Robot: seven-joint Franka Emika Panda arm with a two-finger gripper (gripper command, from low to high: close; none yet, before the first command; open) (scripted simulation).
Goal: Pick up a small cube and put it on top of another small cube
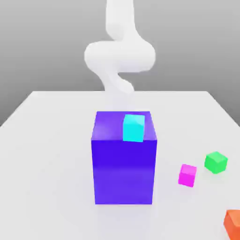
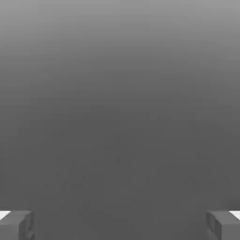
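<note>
A small cyan cube rests on top of a tall blue block in the middle of the white table. On the table at the exterior view's right lie a small magenta cube and a small green cube, a little apart from each other. The white arm rises behind the blue block. In the hand view my gripper is open: its two grey fingertips stand far apart, with nothing between them and plain grey background beyond.
An orange cube sits partly cut off at the near corner on the exterior view's right. The white table stretches wide to the exterior view's left of the blue block.
</note>
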